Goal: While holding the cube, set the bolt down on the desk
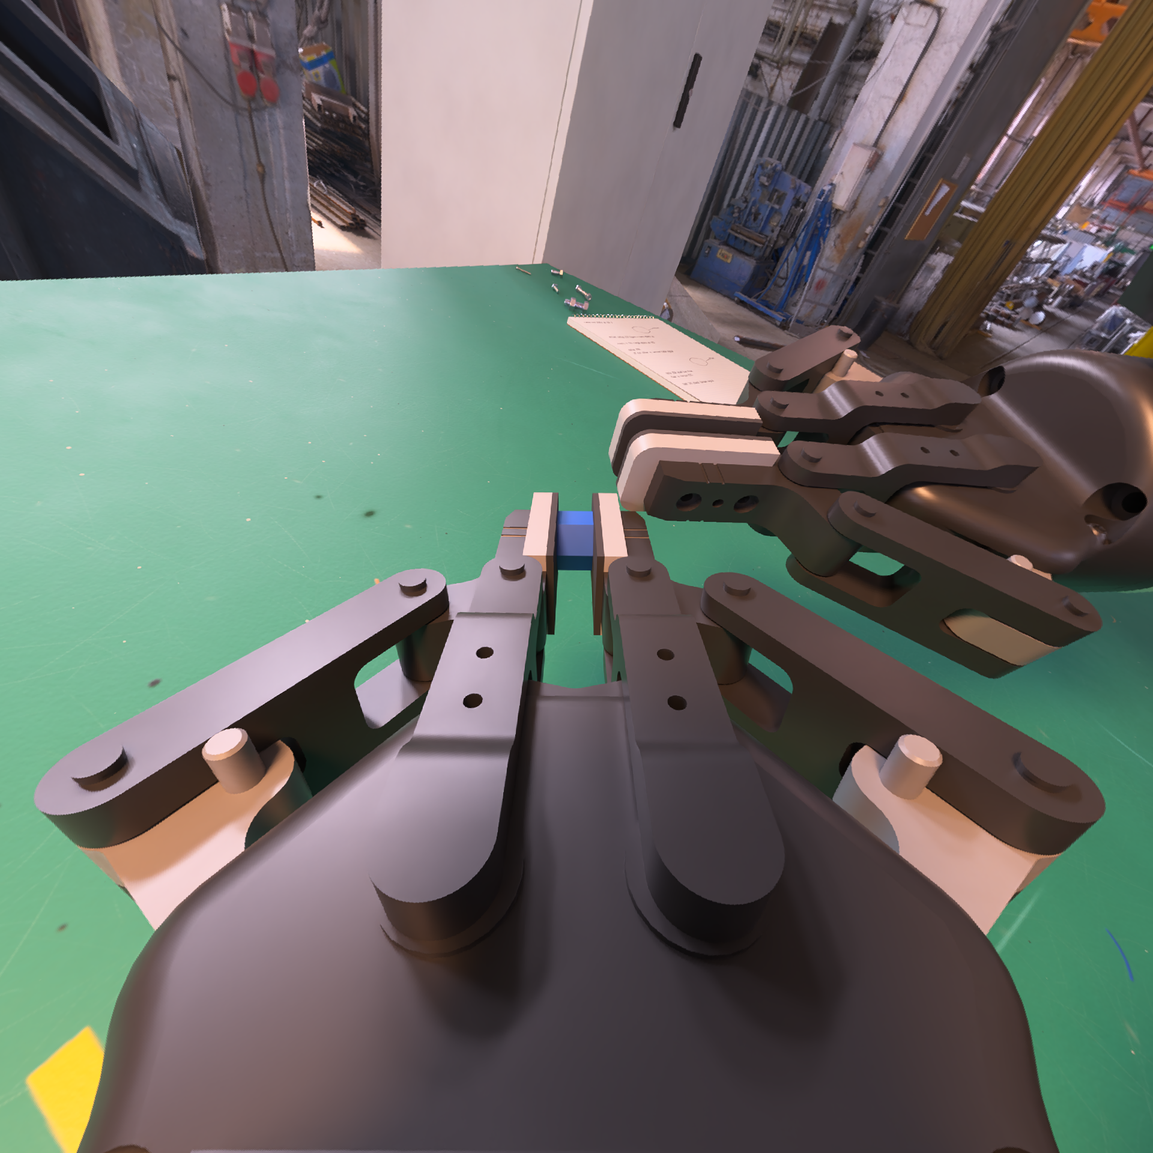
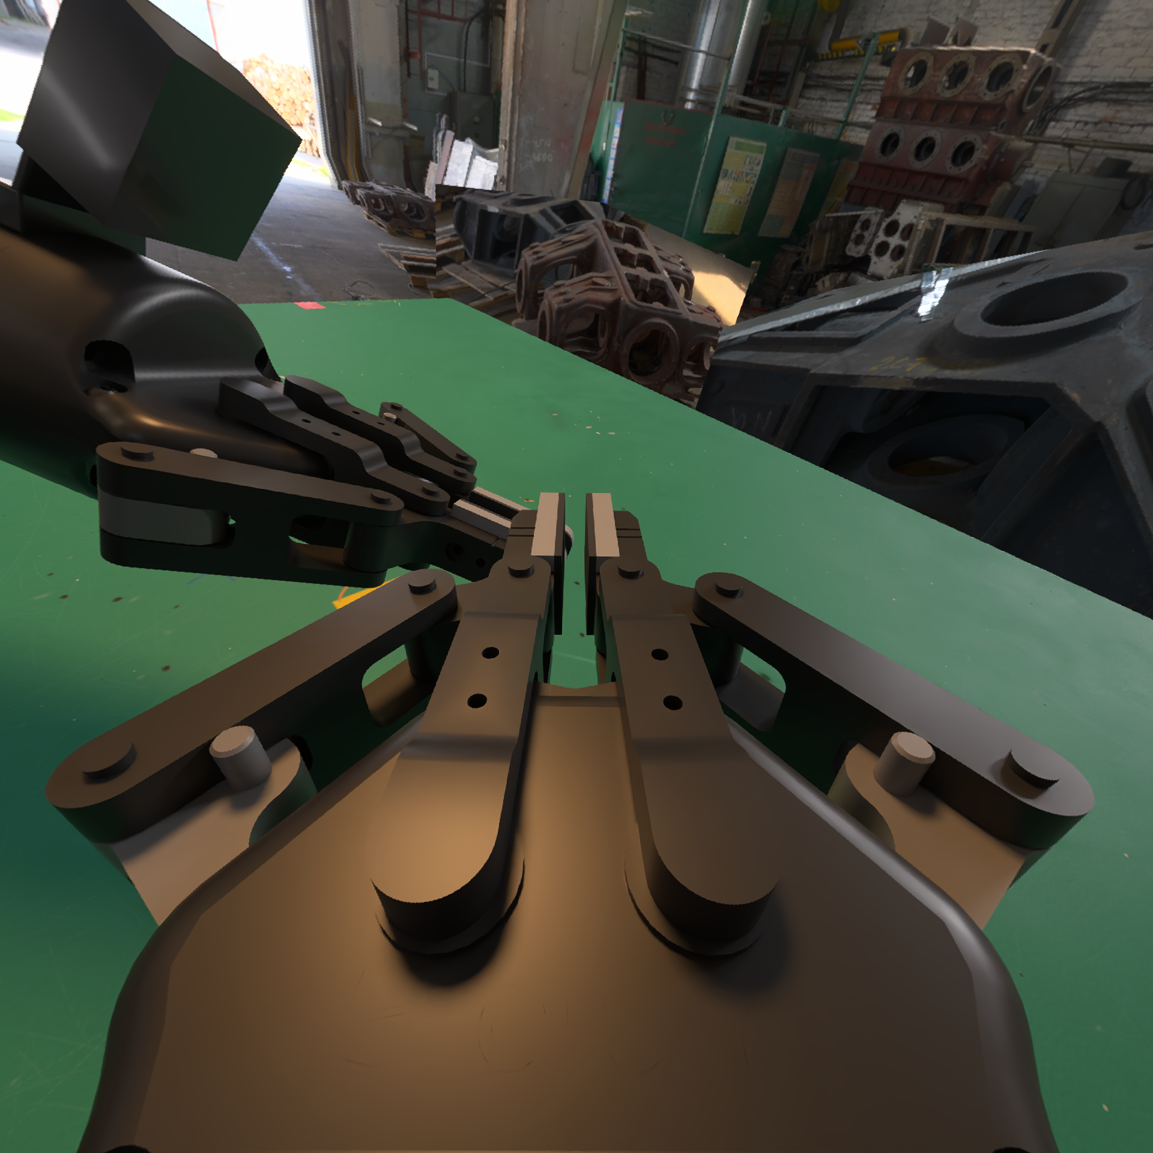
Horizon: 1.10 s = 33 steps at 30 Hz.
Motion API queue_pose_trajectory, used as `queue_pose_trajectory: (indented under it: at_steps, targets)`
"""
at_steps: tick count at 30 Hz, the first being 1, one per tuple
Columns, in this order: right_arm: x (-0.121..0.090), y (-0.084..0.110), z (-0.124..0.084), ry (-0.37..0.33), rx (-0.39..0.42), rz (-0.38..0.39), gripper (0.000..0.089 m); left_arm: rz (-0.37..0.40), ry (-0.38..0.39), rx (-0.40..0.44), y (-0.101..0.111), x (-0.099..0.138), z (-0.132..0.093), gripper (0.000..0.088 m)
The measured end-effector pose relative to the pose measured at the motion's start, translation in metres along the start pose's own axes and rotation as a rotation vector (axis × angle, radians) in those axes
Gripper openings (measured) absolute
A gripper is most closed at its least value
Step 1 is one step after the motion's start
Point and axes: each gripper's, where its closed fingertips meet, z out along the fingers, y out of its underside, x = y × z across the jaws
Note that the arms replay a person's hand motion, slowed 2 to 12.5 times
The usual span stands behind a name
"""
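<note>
Left claw [image 1: 574, 530] pinches one blue cube [image 1: 574, 540]; right claw [image 2: 574, 530] nearly closed, contents unclear.

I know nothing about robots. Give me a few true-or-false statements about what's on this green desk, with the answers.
1. The left gripper is clamped on a blue cube. True.
2. The desk has a red top. False: it is green.
3. A notepad lies flat on the desk, beyond the right gripper. True.
4. The loose bolts lie right beside the cube. False: they sit far off, near the desk's far edge, just past the notepad.
</note>
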Motion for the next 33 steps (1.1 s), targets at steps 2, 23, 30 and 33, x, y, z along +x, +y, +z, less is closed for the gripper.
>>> queue_pose_trajectory:
  at_steps: [2, 23, 30, 33]
  targets:
    - [-0.0002, 0.0001, 0.0000, -0.004, 0.002, 0.003, 0.0059, 0.001, 0.003, -0.001, 0.0001, 0.0001, -0.0001, 0.0094]
    - [-0.0003, 0.0015, 0.0003, -0.003, -0.003, 0.005, 0.0059, 0.041, -0.012, -0.010, 0.0007, -0.0014, -0.0003, 0.0093]
    - [0.0000, 0.0000, -0.0002, -0.001, 0.013, 0.014, 0.0059, 0.037, -0.006, 0.000, -0.0008, -0.0006, -0.0004, 0.0092]
    - [0.0001, -0.0002, -0.0003, 0.002, 0.017, 0.015, 0.0059, 0.037, -0.008, 0.001, -0.0010, -0.0005, -0.0004, 0.0092]
